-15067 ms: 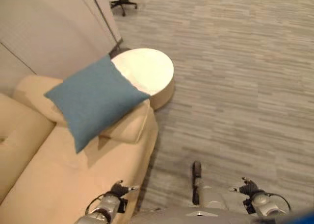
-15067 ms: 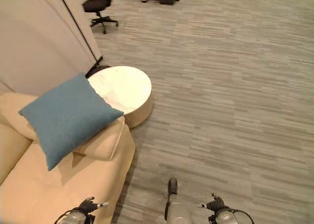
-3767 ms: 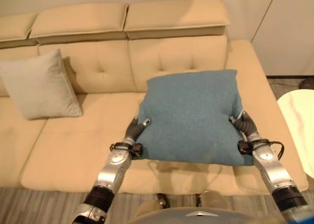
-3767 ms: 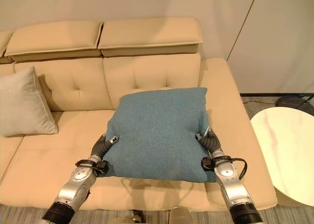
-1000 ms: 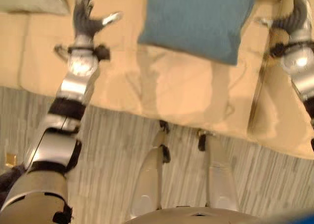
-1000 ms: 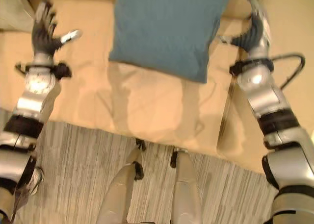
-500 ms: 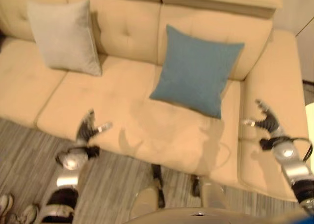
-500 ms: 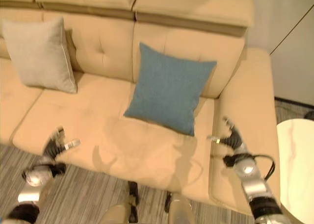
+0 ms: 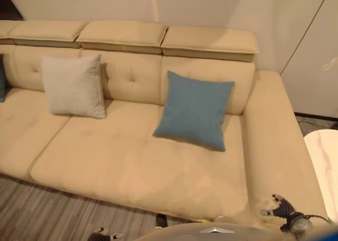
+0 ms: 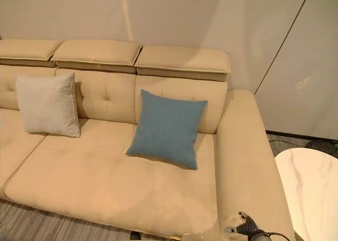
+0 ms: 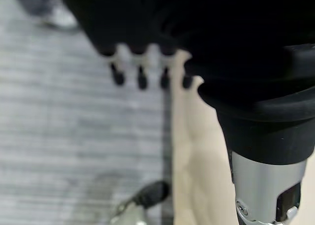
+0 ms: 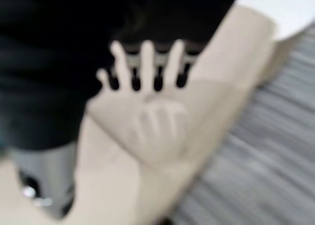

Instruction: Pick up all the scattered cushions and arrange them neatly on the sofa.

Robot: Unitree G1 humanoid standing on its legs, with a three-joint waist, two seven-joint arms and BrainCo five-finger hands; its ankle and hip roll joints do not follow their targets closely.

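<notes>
The blue cushion leans upright against the backrest of the beige sofa, over its right seat. A light grey cushion leans on the backrest further left. My right hand hangs low over the front of the right armrest, apart from both cushions. Its fingers are straight and spread, holding nothing. My left hand is at the bottom edge, in front of the sofa. Its fingers point steeply down over the floor beside the seat's front edge and hold nothing.
A round white marble-topped table stands right of the armrest. A dark blue edge of something shows at the sofa's far left. Grey striped floor runs along the sofa's front. A person's shoe is on it near my left hand.
Both hands have let go of the blue cushion, which now leans on the backrest. The camera has lifted, and both hands now show at the picture's bottom edge.
</notes>
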